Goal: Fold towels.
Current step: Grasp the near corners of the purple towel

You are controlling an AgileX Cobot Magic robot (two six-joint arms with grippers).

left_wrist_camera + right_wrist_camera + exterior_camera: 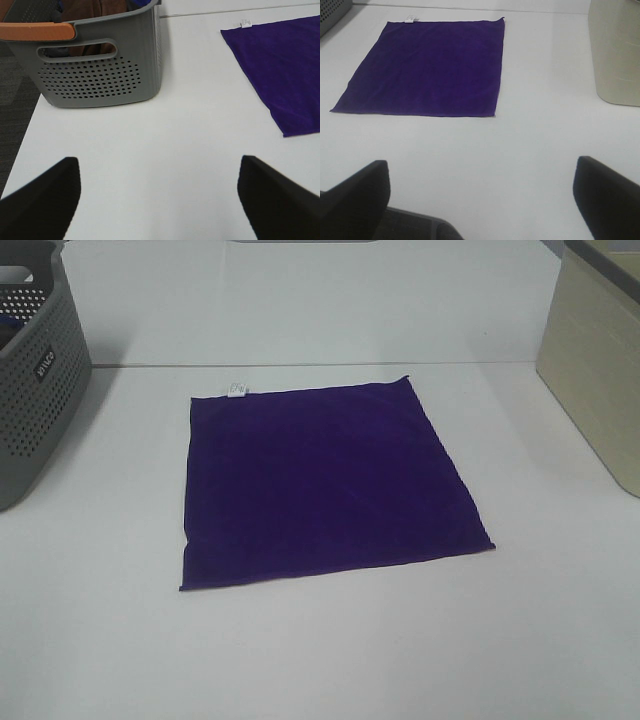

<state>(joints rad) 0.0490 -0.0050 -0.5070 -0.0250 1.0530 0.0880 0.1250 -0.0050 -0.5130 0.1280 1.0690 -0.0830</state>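
Note:
A deep purple square towel (325, 480) lies flat and unfolded on the white table, with a small white tag (237, 390) on its far edge. It also shows in the left wrist view (285, 65) and the right wrist view (430, 65). My left gripper (157, 200) is open and empty, over bare table short of the towel's near left corner. My right gripper (480, 200) is open and empty, over the table's front edge, short of the towel. Neither gripper shows in the exterior high view.
A grey perforated basket (35, 380) stands at the far left, with cloth inside and an orange handle (37, 31) in the left wrist view. A beige bin (595, 360) stands at the far right. A seam (300, 363) crosses the table behind the towel.

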